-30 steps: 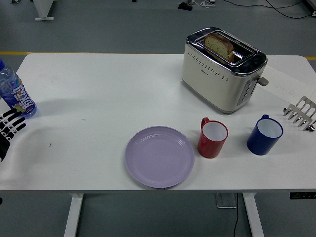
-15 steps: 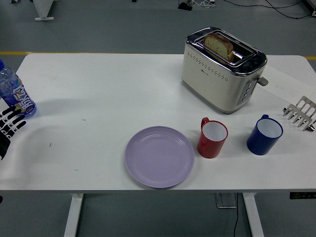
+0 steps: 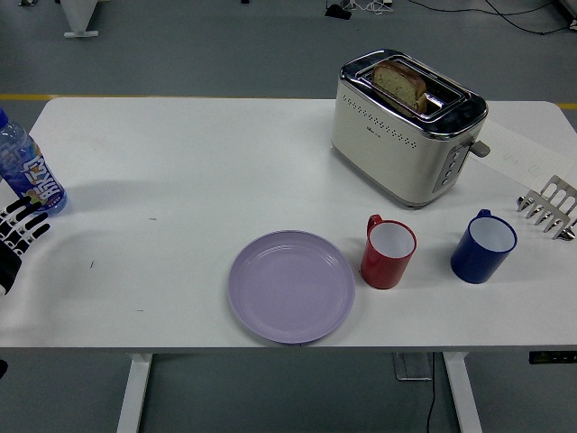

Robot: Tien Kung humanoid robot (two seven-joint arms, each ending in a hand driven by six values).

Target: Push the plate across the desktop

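My left hand sits at the bench's far left edge, about nine o'clock on the scene, and its fingers are spread loose with nothing in them — black-and-white digits fanned out just below the water bottle. The lavender plate lies well apart from me, off toward three o'clock and a touch nearer the front edge, flat on the bench near the middle. Being round, it has no long axis to line up with — any rim point will do. Nothing stands between my fingers and its left rim. My right hand is nowhere to be seen, so by my reckoning the left is the one for this push. Tight against the plate's right side, at its three o'clock, stands the red mug, with the blue mug beyond and the toaster up at one o'clock; shoving straight right would, I judge, knock the red mug.
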